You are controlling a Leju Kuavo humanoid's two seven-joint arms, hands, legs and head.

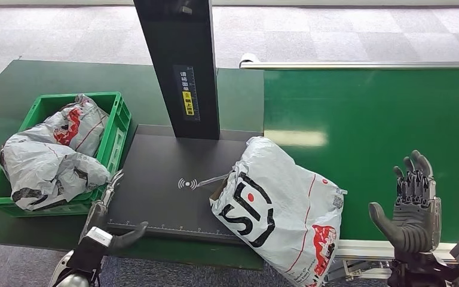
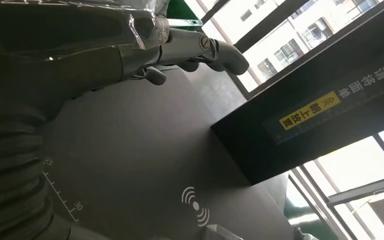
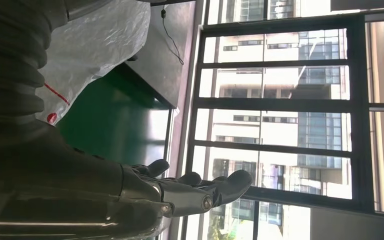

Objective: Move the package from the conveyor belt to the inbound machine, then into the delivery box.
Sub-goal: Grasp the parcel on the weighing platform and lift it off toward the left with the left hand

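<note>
Head view shows package (image 1: 284, 206) straddling inbound machine (image 1: 155, 179) and conveyor belt (image 1: 370, 119), both hands' fingers (image 1: 415, 179) apart.

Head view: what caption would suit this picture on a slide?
White package lying half on the dark scanner plate, both robot hands open beside it, green crate already holding parcels.

The package (image 1: 281, 203) is white with black letters and red marks, the belt (image 1: 370, 131) is bright green, the box (image 1: 116, 119) is green, and the machine's flat plate (image 1: 161, 173) is dark grey.
</note>
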